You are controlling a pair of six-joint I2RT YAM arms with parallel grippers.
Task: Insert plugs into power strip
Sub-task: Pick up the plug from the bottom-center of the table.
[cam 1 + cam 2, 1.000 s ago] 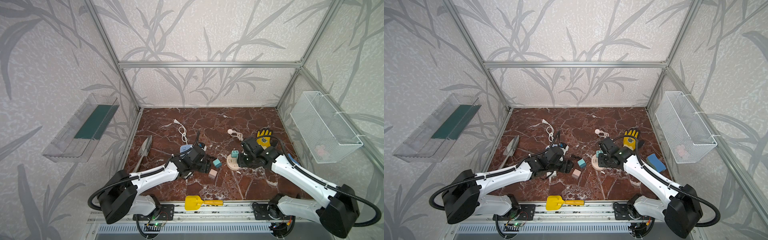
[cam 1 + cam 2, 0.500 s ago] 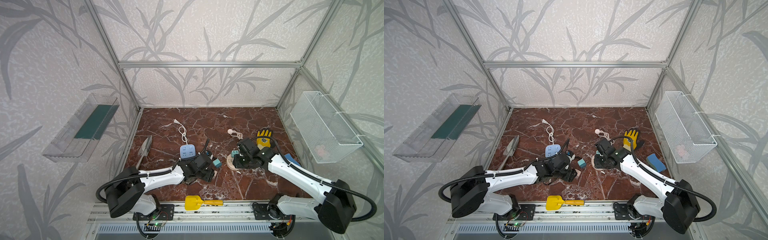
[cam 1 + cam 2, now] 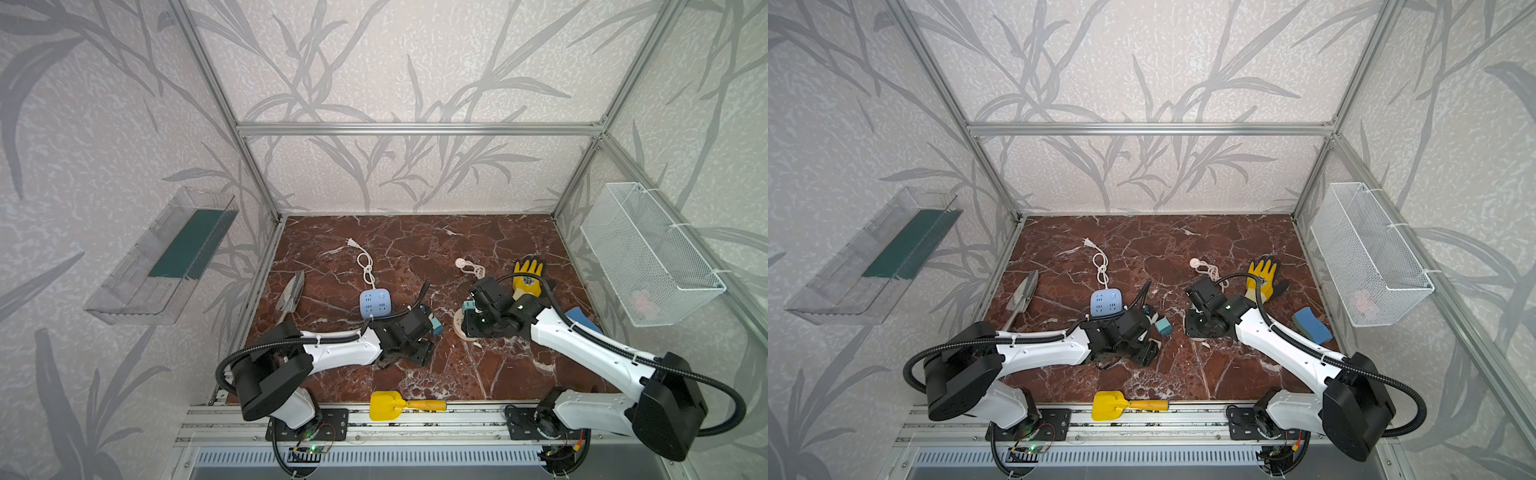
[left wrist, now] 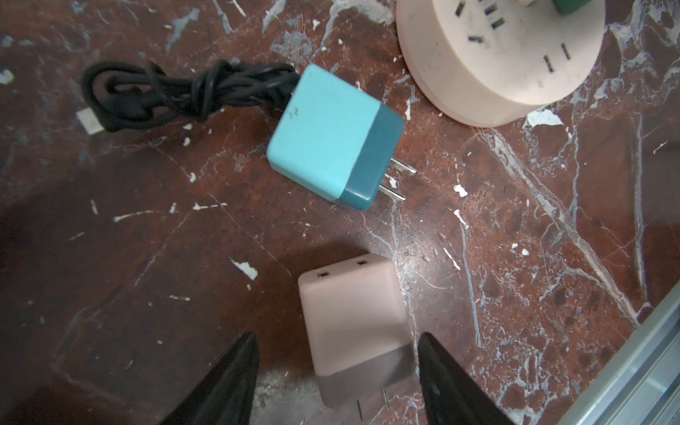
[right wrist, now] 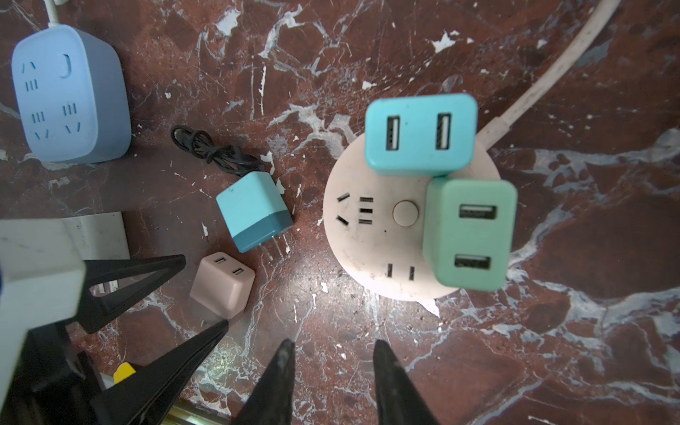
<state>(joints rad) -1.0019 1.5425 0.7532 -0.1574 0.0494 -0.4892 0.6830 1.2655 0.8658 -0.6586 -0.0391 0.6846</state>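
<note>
Here the left gripper stands spread astride the pale pink cube adapter, just clear of its sides. Bare red marble tabletop lies on one flank, and an aluminium rail is near the other. A teal cube adapter lies tipped ahead. The right gripper, parted and empty, hovers short of the round pinkish power strip, which holds a second teal adapter and a mint green adapter.

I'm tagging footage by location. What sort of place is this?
Probably a robot test cell: an aluminium frame and wallpapered panels box in a marble-patterned tabletop, with left arm and right arm bolted to a front rail.
</note>
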